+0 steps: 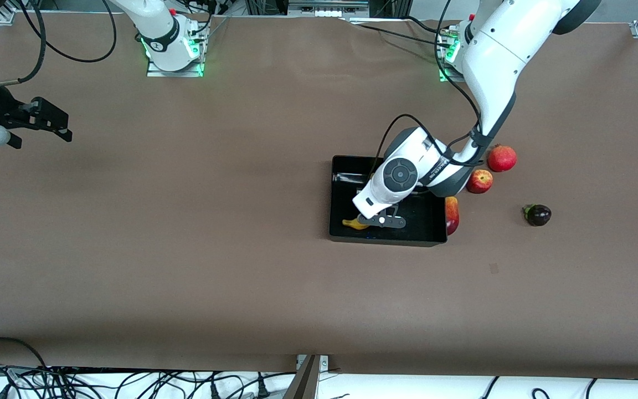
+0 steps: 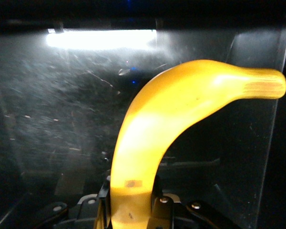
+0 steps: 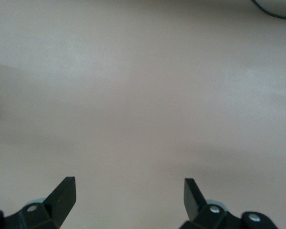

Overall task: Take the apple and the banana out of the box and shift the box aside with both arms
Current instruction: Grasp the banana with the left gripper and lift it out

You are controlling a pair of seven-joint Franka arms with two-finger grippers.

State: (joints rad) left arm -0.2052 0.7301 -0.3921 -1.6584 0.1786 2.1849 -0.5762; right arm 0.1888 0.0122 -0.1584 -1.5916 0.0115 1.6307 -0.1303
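Note:
The black tray lies on the table in front of the left arm. My left gripper reaches down into it and is shut on the yellow banana, low over the tray floor by the tray's nearer wall. In the left wrist view the banana curves out from between the jaws of the gripper over the tray floor. The mango lies against the tray's outer wall. The apple, pomegranate and purple fruit lie on the table beside the tray. My right gripper waits open and empty.
The right gripper hangs over bare brown table at the right arm's end. Cables run along the table's near edge and by the arm bases.

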